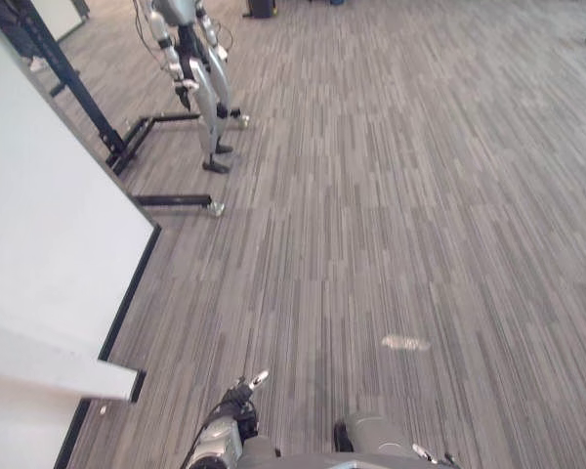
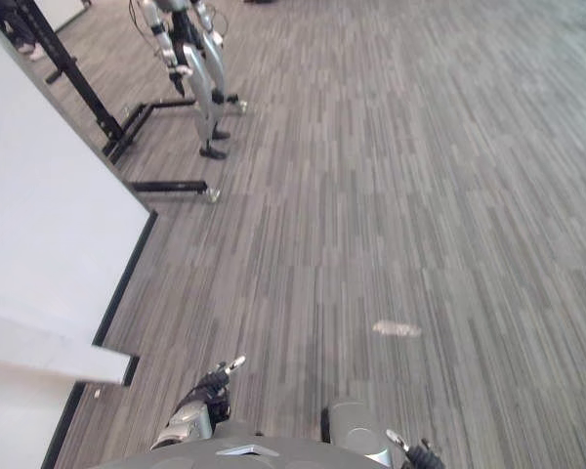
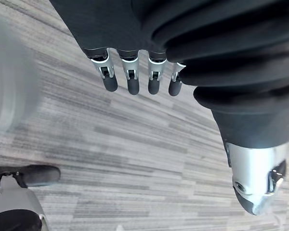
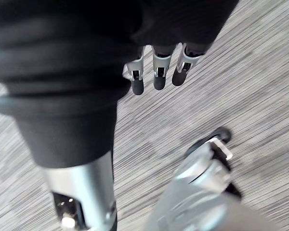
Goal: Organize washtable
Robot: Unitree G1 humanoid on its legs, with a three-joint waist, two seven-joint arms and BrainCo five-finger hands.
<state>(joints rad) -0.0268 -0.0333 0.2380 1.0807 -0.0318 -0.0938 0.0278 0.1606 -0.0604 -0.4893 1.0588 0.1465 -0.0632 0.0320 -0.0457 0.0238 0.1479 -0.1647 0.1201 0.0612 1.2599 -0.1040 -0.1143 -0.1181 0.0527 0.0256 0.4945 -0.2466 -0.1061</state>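
I am looking down at grey striped carpet (image 1: 420, 195), and it runs from my feet out to twelve o'clock. My left hand (image 1: 240, 395) hangs low at about seven o'clock, over the carpet and touching nothing. From the left wrist view, my left fingers (image 3: 133, 83) point straight down in an even row, dark tips side by side, loose and uncurled, with the left thumb (image 3: 257, 185) standing well apart from them; there is nothing between them. My right hand (image 2: 417, 452) shows at five o'clock, at the very edge of what I see. From the right wrist view, my right fingers (image 4: 158, 77) also hang straight and relaxed over the carpet, with the right thumb (image 4: 82, 204) off to one side, and they hold nothing. At nine to ten o'clock a broad white surface (image 1: 49, 225) with a dark edge along its near side slants across, and a lower white ledge (image 1: 49, 366) juts from it at about eight o'clock. I cannot tell whether this is the washtable; both my hands are well apart from it. At eleven o'clock, farther off, another silver robot (image 1: 203, 83) stands by a black stand (image 1: 90, 112) whose feet rest on the carpet. A small pale mark (image 1: 406, 343) lies on the carpet at about one o'clock, near me.
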